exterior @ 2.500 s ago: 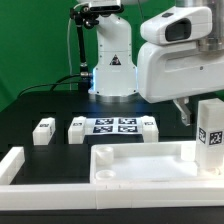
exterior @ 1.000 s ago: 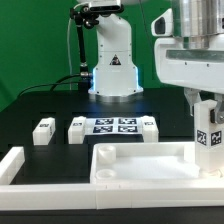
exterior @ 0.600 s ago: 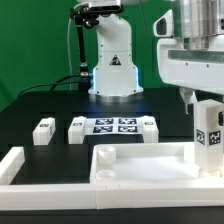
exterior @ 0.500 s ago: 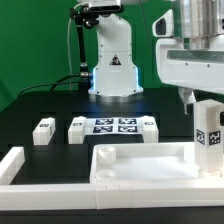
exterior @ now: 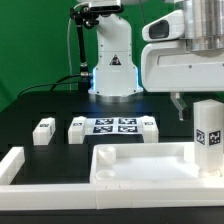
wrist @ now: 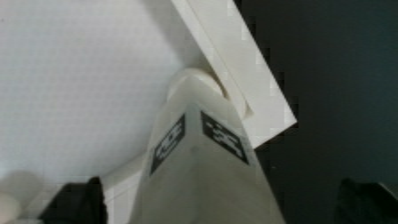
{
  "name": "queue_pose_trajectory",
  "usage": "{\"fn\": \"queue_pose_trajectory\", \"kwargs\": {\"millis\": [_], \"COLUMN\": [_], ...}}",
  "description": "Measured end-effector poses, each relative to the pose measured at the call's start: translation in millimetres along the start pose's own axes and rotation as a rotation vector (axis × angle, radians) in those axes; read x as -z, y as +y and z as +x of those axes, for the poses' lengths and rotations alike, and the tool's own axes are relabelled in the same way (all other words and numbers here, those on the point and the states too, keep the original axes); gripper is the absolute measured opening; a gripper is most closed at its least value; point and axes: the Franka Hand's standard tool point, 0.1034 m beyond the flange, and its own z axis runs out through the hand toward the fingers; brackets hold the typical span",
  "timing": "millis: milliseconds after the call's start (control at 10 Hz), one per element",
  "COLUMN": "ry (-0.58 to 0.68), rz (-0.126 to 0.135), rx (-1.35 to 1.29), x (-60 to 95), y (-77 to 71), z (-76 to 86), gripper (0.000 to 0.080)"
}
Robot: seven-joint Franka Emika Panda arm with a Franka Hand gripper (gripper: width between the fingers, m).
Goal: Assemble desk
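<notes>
The white rimmed tabletop panel (exterior: 140,160) lies at the front of the black table. One tagged leg block (exterior: 208,133) stands upright at the panel's near corner on the exterior view's right. My gripper (exterior: 188,105) hangs just above and slightly to the left of that leg. In the wrist view the leg (wrist: 205,150) rises from the panel corner (wrist: 89,80) between my gripper's (wrist: 217,205) dark fingers (wrist: 71,202), which stand wide of it on both sides, open and not touching. Three loose legs (exterior: 43,131), (exterior: 76,129), (exterior: 150,125) lie further back.
The marker board (exterior: 113,125) lies flat between the loose legs. A long white border rail (exterior: 15,165) runs along the exterior view's left front. The robot base (exterior: 112,62) stands at the back with cables on its left.
My hand has turned above the upright leg and opened a little wider. The leg stays standing at the panel corner.
</notes>
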Motion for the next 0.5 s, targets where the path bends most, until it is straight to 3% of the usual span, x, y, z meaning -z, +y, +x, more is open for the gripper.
{"fn": "queue_pose_trajectory", "kwargs": {"millis": [400, 500], "ry": [0.0, -0.006], "rz": [-0.001, -0.001], "rx": [0.321, 0.522], "x": [0.1, 3.9], "y": [0.7, 3.9], "z": [0.7, 4.3], "gripper": [0.0649, 0.0649]}}
